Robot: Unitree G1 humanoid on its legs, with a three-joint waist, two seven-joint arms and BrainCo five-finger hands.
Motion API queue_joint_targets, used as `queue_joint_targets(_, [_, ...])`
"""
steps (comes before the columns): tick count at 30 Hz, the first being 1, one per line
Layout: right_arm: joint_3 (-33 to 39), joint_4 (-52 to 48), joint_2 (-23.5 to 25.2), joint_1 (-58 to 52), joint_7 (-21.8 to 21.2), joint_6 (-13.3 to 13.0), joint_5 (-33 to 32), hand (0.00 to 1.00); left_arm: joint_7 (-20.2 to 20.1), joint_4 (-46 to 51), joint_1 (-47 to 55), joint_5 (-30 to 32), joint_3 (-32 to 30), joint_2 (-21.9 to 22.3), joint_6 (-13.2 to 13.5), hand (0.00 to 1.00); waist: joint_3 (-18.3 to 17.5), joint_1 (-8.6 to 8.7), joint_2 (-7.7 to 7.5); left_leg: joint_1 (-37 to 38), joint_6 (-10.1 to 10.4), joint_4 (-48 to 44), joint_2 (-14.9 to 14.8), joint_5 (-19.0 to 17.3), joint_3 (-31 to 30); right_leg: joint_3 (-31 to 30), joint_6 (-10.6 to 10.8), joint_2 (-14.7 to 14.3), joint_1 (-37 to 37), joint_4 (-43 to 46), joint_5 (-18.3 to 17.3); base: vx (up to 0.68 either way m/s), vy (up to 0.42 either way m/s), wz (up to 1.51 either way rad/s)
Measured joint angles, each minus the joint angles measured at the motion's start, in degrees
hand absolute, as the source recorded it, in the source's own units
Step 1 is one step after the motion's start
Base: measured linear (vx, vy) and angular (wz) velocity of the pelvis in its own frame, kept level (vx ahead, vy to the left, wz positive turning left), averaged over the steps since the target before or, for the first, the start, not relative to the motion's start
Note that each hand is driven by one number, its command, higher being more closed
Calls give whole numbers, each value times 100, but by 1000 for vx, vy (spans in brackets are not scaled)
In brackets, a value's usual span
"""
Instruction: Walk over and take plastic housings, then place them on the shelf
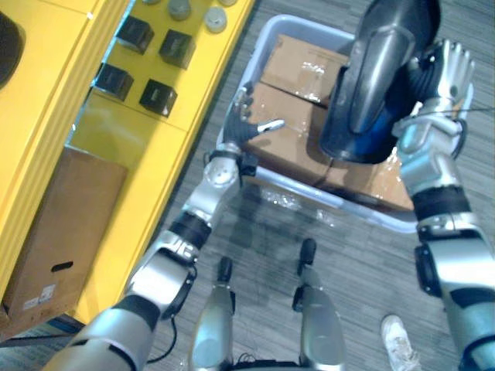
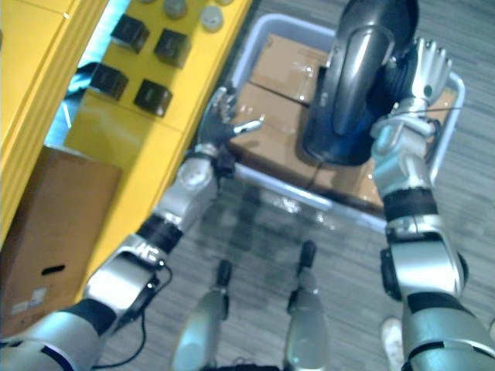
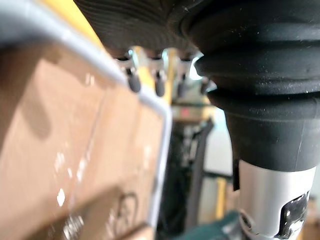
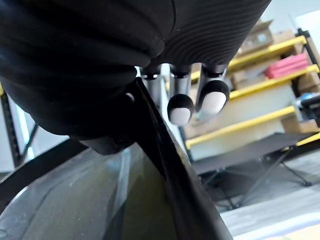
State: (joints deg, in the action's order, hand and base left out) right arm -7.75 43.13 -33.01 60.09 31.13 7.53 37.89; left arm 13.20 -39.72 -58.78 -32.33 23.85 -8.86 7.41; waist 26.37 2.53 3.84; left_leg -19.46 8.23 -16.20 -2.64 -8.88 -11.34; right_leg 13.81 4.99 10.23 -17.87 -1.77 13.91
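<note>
Four black cubes (image 1: 158, 97) sit on yellow shelf (image 1: 131, 147).

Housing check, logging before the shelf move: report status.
Left hand open over bin corner. Right hand on dark housing, grip unclear. It hangs above cardboard, not yet shelved.

Left the shelf (image 1: 155, 147), right the bin (image 1: 340, 204) (boxes (image 1: 298, 68) inside), housing (image 1: 371, 77) above
</note>
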Motion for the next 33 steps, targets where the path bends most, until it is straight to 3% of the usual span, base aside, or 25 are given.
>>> queue_joint_targets(11, [-268, 57, 375, 388, -126, -6, 4, 100, -298, -871, -710, -156, 445, 66, -169, 0, 75, 195, -162, 29, 7, -26, -100, -6, 162, -137, -11, -103, -12, -68, 35, -31, -12, -8])
queue_joint_targets(26, [-968, 76, 777, 547, -243, -104, 356, 100, -325, -1118, -977, -166, 683, 250, -242, 0, 85, 169, -202, -46, 27, -19, -154, -24, 402, -314, -25, -137, -199, -72, 56, -13, 22, -6])
queue_joint_targets(33, [-1250, 75, 1011, 547, -223, -106, 502, 100, -197, -1284, -981, -384, 667, 220, -264, 0, 165, 166, -345, -52, 29, -24, -167, -25, 412, -329, -52, -157, -198, -115, 84, -37, 20, -1])
